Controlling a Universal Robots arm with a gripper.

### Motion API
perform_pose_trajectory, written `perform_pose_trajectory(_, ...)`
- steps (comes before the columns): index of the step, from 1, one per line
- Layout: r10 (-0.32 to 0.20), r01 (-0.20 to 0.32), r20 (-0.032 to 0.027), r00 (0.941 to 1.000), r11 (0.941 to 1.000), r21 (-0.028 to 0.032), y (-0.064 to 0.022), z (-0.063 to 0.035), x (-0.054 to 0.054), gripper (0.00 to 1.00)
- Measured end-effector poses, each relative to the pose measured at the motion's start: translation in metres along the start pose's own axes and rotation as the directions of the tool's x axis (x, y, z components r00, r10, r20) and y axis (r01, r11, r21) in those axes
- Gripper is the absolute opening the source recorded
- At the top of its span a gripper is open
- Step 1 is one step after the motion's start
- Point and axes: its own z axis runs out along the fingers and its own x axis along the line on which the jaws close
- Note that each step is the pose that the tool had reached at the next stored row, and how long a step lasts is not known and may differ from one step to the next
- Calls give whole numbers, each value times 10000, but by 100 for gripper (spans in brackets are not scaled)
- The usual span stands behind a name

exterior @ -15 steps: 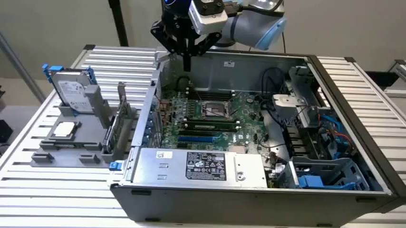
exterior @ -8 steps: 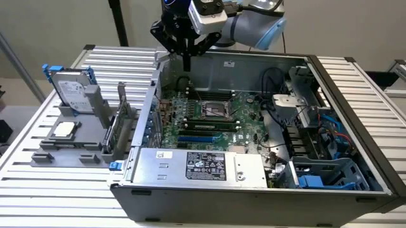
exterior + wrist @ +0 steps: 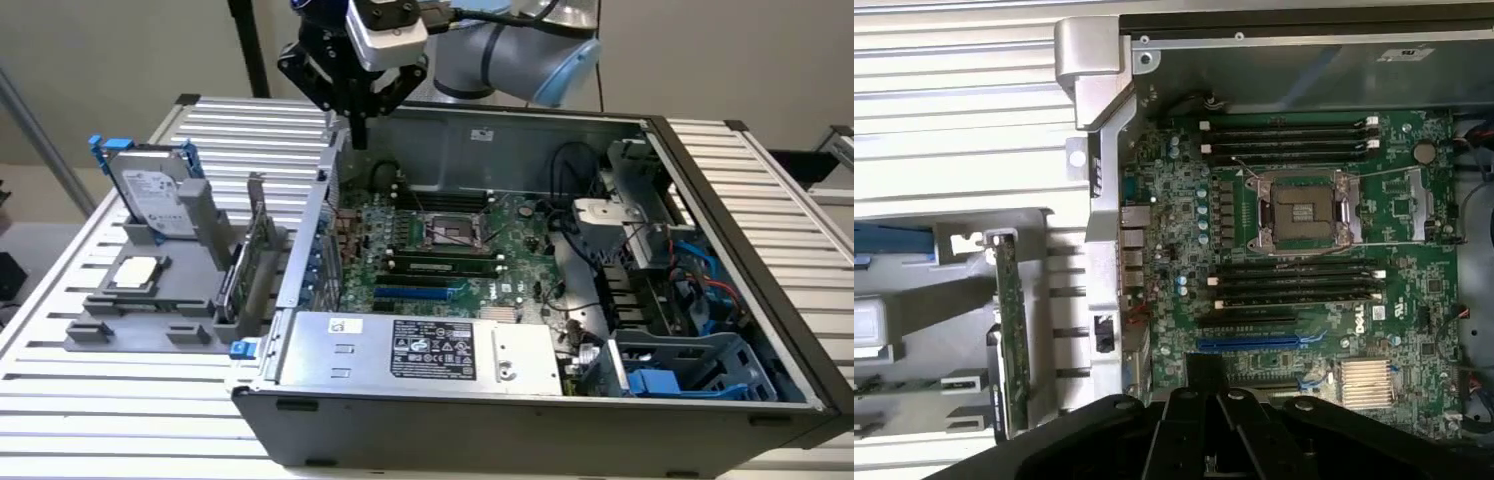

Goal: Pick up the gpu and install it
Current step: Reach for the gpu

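One gpu (image 3: 251, 250) stands in the gray rack (image 3: 134, 325); tool (image 3: 358, 128) clenched empty above the case (image 3: 534, 130).

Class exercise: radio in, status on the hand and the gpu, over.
Hand over corner of case, apart from gpu. gpu upright in grey rack, outside case. Hard drive stands nearby.

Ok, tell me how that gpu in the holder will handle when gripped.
The gpu looks thin and board-stiff, so probably rigid, not floppy. Standing on edge in the grey holder, it might tip if nudged sideways.
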Motion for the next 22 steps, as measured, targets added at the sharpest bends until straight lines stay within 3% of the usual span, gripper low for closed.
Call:
perform_pose_trajectory(13,-1,1,1,10000,10000,11,-72,-7,587,0)
perform_pose_trajectory(22,0,0,-17,10000,10000,30,-146,59,986,0)
